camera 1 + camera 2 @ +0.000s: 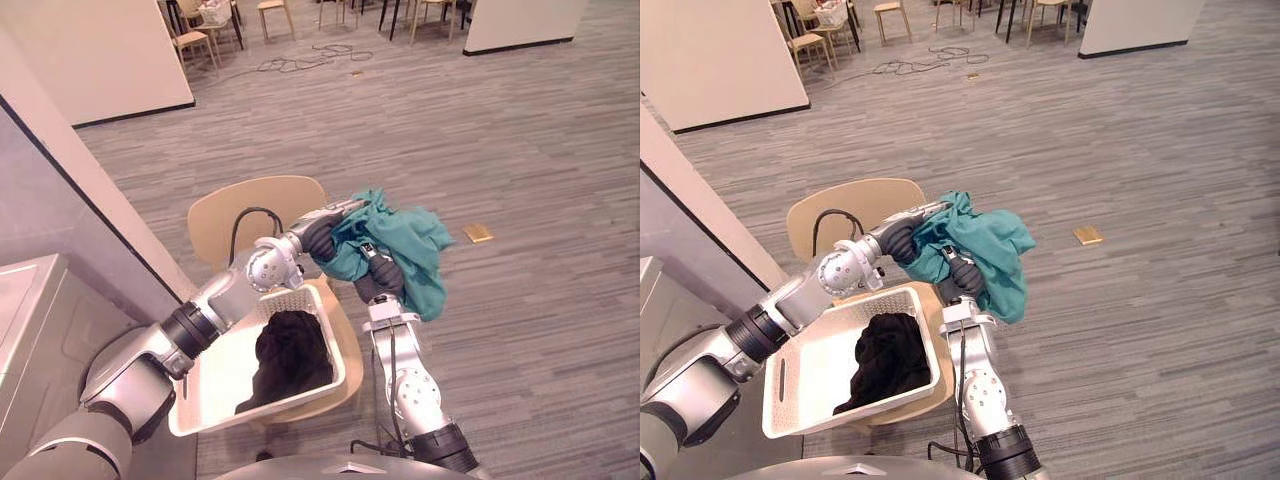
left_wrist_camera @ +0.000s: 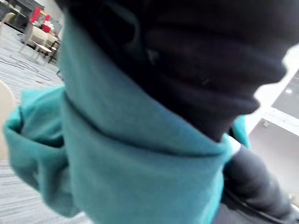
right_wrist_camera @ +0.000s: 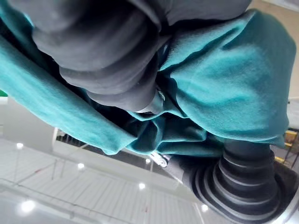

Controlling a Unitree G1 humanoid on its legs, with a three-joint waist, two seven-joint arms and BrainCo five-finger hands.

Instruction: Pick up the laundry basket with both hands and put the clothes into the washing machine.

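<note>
A teal garment (image 1: 410, 250) hangs bunched in the air above the chair, and my right hand grips it. My left hand (image 1: 320, 238) reaches in from the left with its fingers spread at the cloth's upper edge. Just beside it, my right hand (image 1: 385, 275) points upward and pinches the same cloth (image 3: 224, 88). The garment drapes down to the right of both hands. Below them a white laundry basket (image 1: 225, 370) rests on a wooden chair (image 1: 250, 205), with a black garment (image 1: 290, 355) lying inside it. The washing machine (image 1: 30, 330) stands at the left edge.
A partition wall (image 1: 90, 180) runs along the left behind the washing machine. A small tan block (image 1: 478, 233) lies on the carpet to the right. Chairs (image 1: 190, 40) and loose cables (image 1: 310, 55) sit far back. Open carpet stretches ahead and to the right.
</note>
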